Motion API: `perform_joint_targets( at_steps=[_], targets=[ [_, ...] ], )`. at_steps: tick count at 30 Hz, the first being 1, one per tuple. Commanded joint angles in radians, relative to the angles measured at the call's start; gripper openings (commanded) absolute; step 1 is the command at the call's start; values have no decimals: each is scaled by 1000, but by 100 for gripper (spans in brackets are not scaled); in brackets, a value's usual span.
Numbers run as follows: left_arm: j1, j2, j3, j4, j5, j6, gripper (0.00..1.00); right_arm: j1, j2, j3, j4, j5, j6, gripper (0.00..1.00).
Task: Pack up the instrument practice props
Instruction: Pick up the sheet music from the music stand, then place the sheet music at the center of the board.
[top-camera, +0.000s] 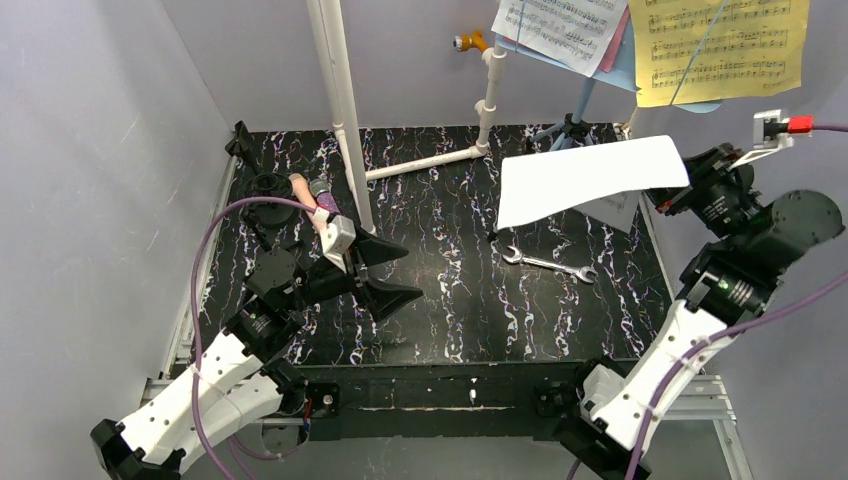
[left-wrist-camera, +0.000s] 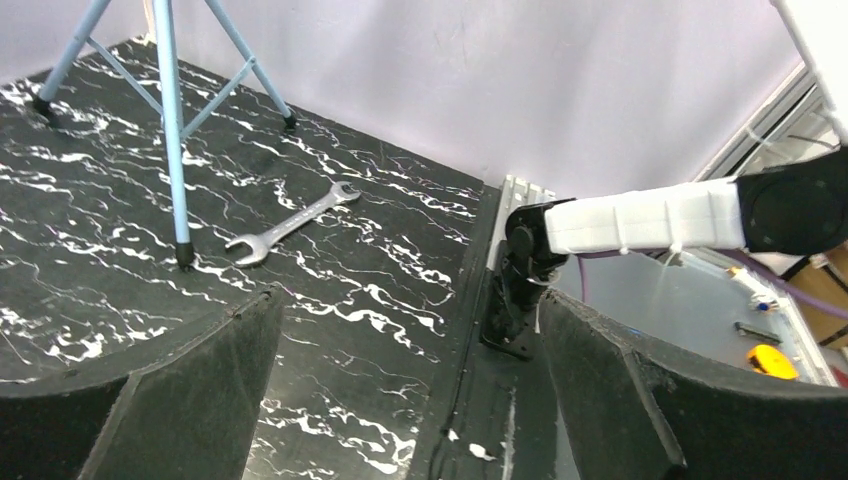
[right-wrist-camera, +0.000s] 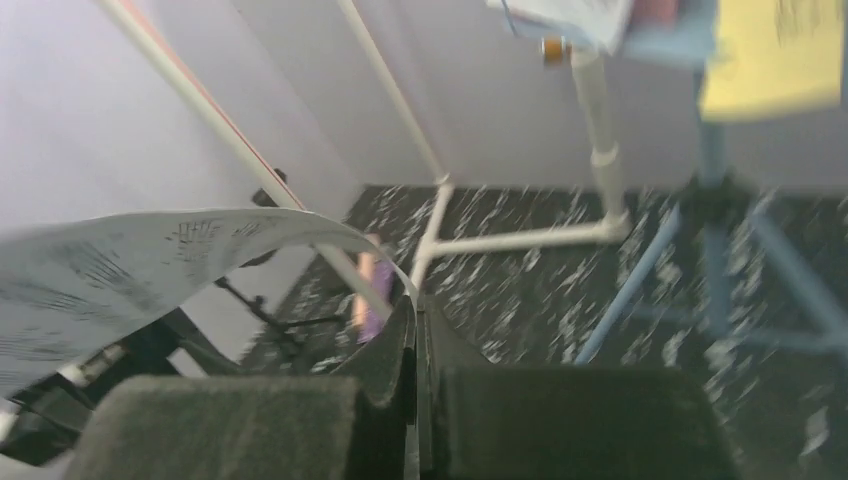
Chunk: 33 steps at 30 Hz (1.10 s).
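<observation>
My right gripper (top-camera: 668, 196) is shut on the edge of a white sheet-music page (top-camera: 590, 180), held in the air over the table's right side. The right wrist view is blurred; it shows the page (right-wrist-camera: 150, 270) curling left from the closed gripper (right-wrist-camera: 415, 330). The light-blue music rack (top-camera: 620, 70) stands at the back right with a white page (top-camera: 560, 30) and a yellow page (top-camera: 720, 45) on it. A peach microphone (top-camera: 303, 195) and a purple microphone (top-camera: 325, 203) lie at the left beside the black mic holder (top-camera: 265, 190). My left gripper (top-camera: 395, 272) is open and holds nothing.
A silver wrench (top-camera: 548, 263) lies right of centre on the black marbled table (top-camera: 450, 320). White plastic pipes (top-camera: 340, 100) rise at the back centre. The left wrist view shows the wrench (left-wrist-camera: 293, 222), the rack's blue tripod legs (left-wrist-camera: 170, 120) and the right arm's base (left-wrist-camera: 640, 220).
</observation>
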Motion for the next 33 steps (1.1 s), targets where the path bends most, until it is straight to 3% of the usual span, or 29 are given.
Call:
perform_joint_targets(
  at_steps=[1,7,10,17,23,33],
  targets=[
    [-74,49,-10,109,-135,169,98,-9,-12,-85,-341,-105,-73,1],
    [-203,275,37,238,-248,211,98,-9,-41,-145,-808,-162,-433,1],
    [-227,423,74,297,-304,121,98,-8,-51,-177,-938,-187,-555,1],
    [-226,681,122,531,-256,-297,98,-2,-68,-269,-958,-223,-595,1],
    [-223,738,123,708,-241,-472,98,6,-76,-301,-956,-238,-614,1],
    [-216,878,148,718,-247,-772,98,13,-81,-333,-954,-252,-620,1]
  ],
)
